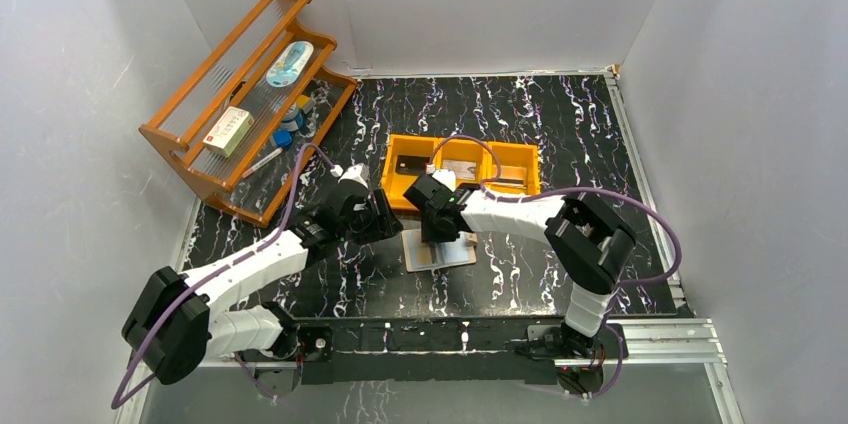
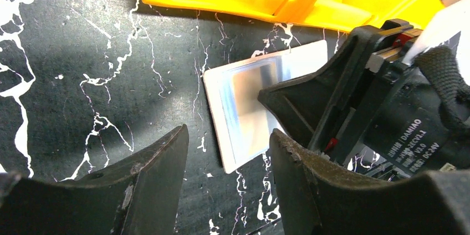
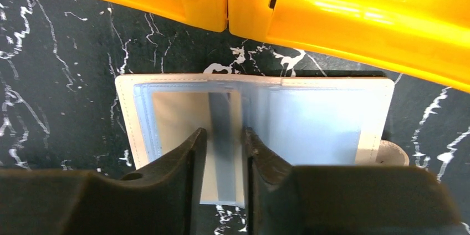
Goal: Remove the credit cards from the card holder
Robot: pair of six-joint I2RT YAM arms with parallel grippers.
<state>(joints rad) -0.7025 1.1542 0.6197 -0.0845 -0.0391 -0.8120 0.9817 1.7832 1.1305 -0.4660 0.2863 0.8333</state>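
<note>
Starting at the left of the overhead view, the left gripper point(image 2: 228, 133) hangs just beside the left edge of the small flat beige folding card holder point(image 3: 324, 124) with shiny silvery-blue sleeve panels. Its jaws are about half spread and grip nothing, with only the black white-veined marbled tabletop point(image 2: 66, 80) and a corner of the holder showing between them. The holder lies open and flat at the centre of that view, just below the orange plastic three-compartment tray point(image 3: 354, 19). Its long axis runs left to right along the tray's near wall, and its closing tab point(image 3: 394, 154) pokes out at the lower right of the right wrist view. Directly over the middle fold sits the right gripper point(image 3: 224, 131), clearly the nearer arm. Its jaws stand narrow, one on each side of a grey strip point(image 3: 223, 118) at the fold, perhaps a card edge or a lifted sleeve. Whether they pinch it I cannot tell. Since the strip lies straight between those fingers, I judge the draw falls to the right arm, with the left placed to pin the left leaf.
</note>
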